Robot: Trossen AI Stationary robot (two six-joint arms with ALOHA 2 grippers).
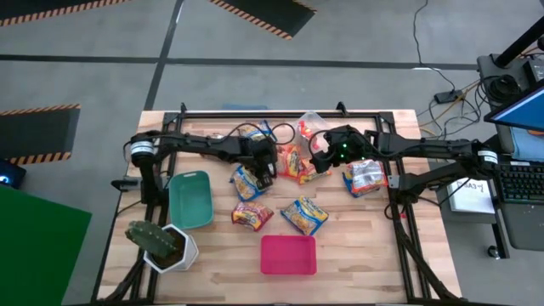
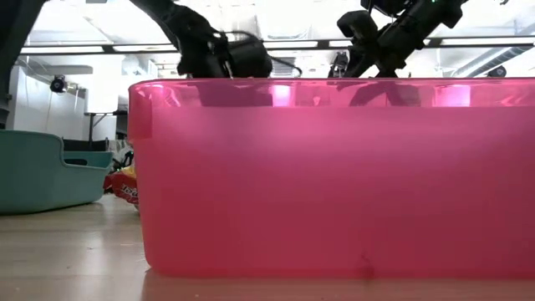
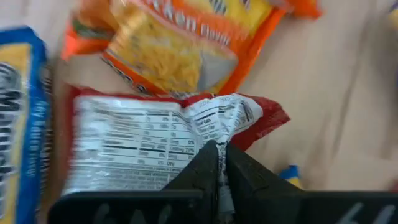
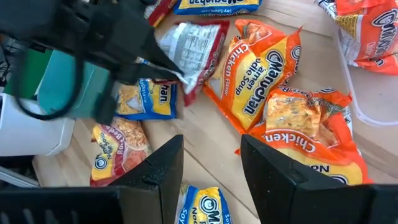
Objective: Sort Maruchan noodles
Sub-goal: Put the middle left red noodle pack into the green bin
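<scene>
Several Maruchan noodle packets lie in the table's middle: orange ones (image 1: pixel 294 163), blue-and-yellow ones (image 1: pixel 246 183) (image 1: pixel 304 214), a red one (image 1: pixel 252 215) and a silver/red one (image 1: pixel 364 177). My left gripper (image 3: pixel 219 152) is shut on another silver/red packet (image 3: pixel 137 146), which lies back side up between a blue-and-yellow packet (image 3: pixel 18 124) and an orange packet (image 3: pixel 180 43). My right gripper (image 4: pixel 211 158) hangs open over the orange packets (image 4: pixel 258 81), with nothing between its fingers. My left gripper pinches the silver/red packet's crinkled edge (image 3: pixel 219 127), near one corner, between its two shut fingers. The fingers come slanting down from the table's left side. The edge is bunched up at the fingertips, and the rest of the packet lies flat on the table.
A teal bin (image 1: pixel 191 200) stands at the left, a pink bin (image 1: pixel 287 255) at the near middle and a clear bin (image 1: pixel 310 126) at the far middle. A potted cactus (image 1: pixel 160 242) stands at the near left corner. In the low view the pink bin (image 2: pixel 334 167) blocks the table.
</scene>
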